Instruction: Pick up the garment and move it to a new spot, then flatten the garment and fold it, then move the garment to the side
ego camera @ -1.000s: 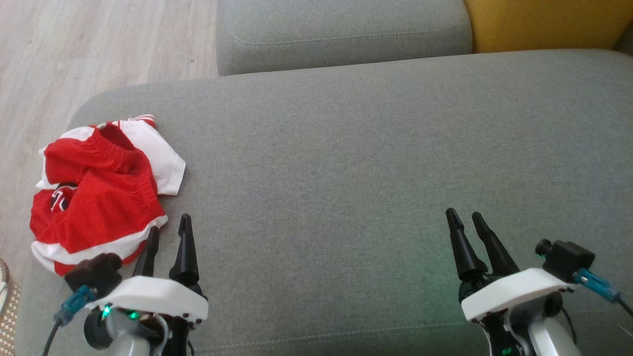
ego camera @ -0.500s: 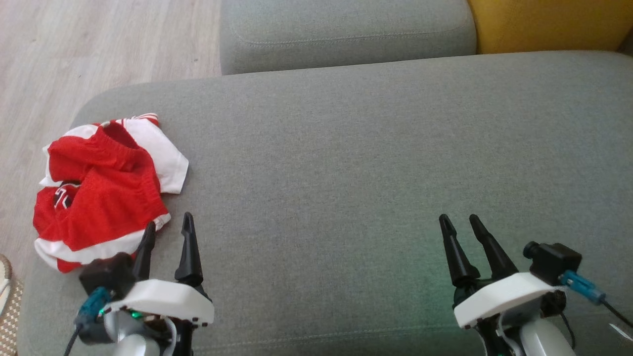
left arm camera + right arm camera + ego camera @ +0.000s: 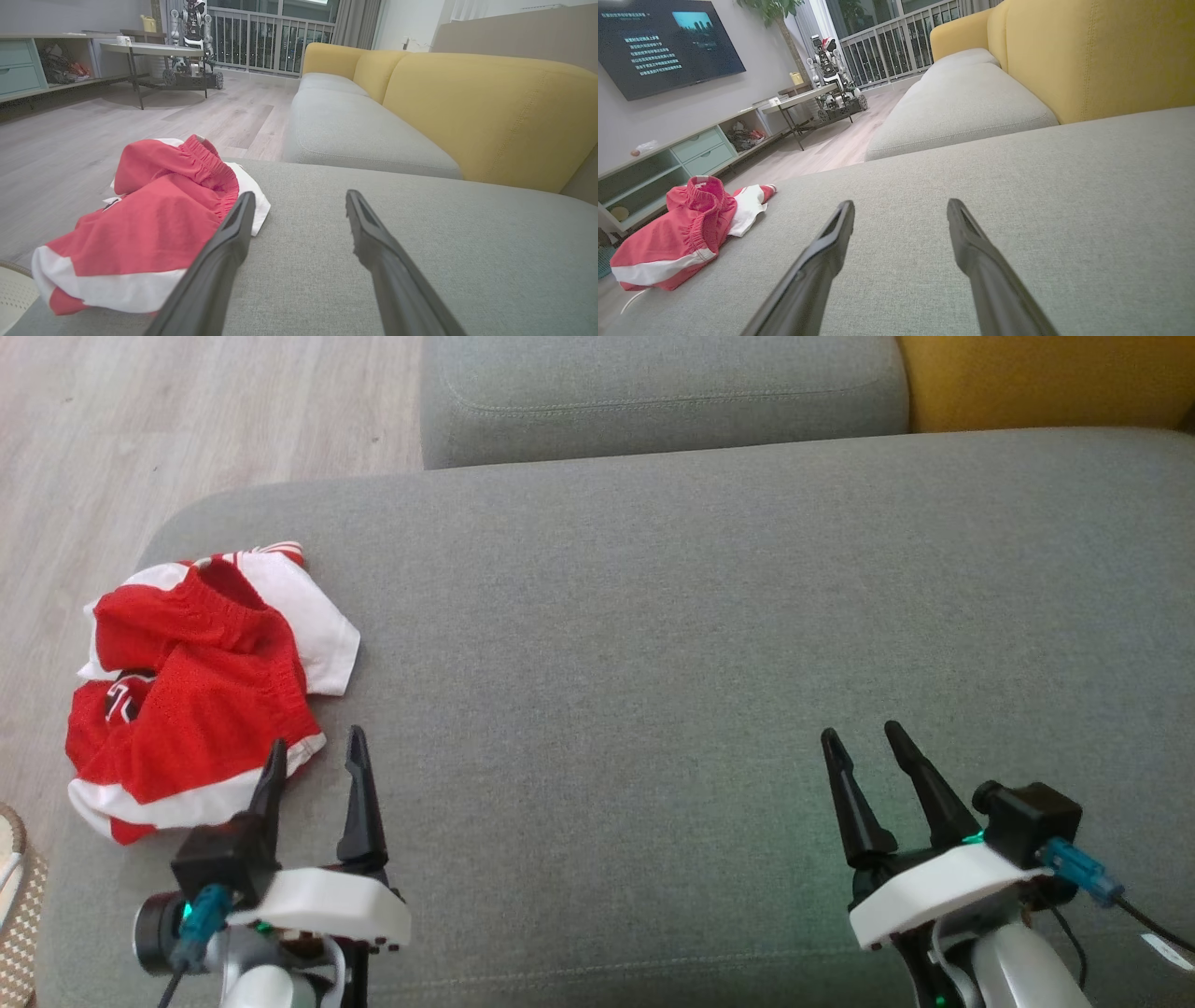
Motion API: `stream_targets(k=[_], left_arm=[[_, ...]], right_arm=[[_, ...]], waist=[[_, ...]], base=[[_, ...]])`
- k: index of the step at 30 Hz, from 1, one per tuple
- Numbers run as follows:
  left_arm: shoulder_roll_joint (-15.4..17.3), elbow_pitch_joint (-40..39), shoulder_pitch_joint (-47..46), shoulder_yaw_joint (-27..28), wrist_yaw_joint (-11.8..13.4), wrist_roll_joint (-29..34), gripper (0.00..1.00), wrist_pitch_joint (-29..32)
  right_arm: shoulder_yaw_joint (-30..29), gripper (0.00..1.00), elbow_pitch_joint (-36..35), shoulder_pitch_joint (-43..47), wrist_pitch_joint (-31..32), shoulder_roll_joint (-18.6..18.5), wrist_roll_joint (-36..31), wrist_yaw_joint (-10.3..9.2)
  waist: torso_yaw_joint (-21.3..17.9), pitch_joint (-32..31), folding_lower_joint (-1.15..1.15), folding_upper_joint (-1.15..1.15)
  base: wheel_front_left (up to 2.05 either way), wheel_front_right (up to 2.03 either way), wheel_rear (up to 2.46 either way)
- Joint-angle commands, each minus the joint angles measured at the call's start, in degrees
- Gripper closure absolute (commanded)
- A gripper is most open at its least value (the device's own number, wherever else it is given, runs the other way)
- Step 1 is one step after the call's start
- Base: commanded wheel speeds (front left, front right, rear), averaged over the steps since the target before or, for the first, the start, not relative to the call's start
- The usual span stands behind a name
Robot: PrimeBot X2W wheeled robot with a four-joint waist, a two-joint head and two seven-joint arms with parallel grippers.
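Since the earlier frames the left gripper [image 3: 316,740] had turned but come no closer to the crumpled red-and-white garment [image 3: 201,709], its outer fingertip now overlapping the white hem in the head view, though contact could not be told. The garment lay heaped at the left end of the gray sofa cushion [image 3: 653,616], its long axis running away from the robot, with the elastic waistband at the far end. It sat just ahead-left of the left gripper and well apart from the right gripper [image 3: 860,732]; both grippers were spread wide and empty.

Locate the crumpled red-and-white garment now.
In head view the crumpled red-and-white garment lies far left on the grey sofa cushion, just ahead of the left hand.
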Motion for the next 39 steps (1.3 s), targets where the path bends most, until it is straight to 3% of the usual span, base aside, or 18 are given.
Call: stream_targets(k=[1, 17, 32, 39], left_arm=[[0.11, -2.30, -2.42, 1.53, -0.28, 1.61, 0.00, -0.95], [-2.09, -1.21, -1.88, 3.67, -2.67, 12.57, 0.00, -3.58], [-3.58, 0.80, -1.83, 5.48, -4.56, 12.64, 0.00, -3.58], [-4.14, 1.16, -2.02, 6.65, -4.59, 11.65, 0.00, -3.58]], right_arm=[[1.05, 0.00, -1.74, -2.92, -0.86, -0.62, -1.76, -0.01], [1.93, 0.00, -2.20, -3.44, -3.51, -0.72, -12.28, -0.01], [1.42, 0.00, -2.09, -3.26, -3.51, -0.72, -12.47, -0.01], [2.07, 0.00, -2.37, -2.61, -3.51, -0.72, -12.69, -0.01]], waist=[[0.03, 0.01, 0.00, 0.00], [0.62, 0.26, 0.00, 0.00], [1.40, 0.46, 0.00, 0.00], [4.70, 0.21, 0.00, 0.00]], base=[[0.00, 0.00, 0.00], [0.00, 0.00, 0.00], [0.00, 0.00, 0.00], [0.00, 0.00, 0.00]])
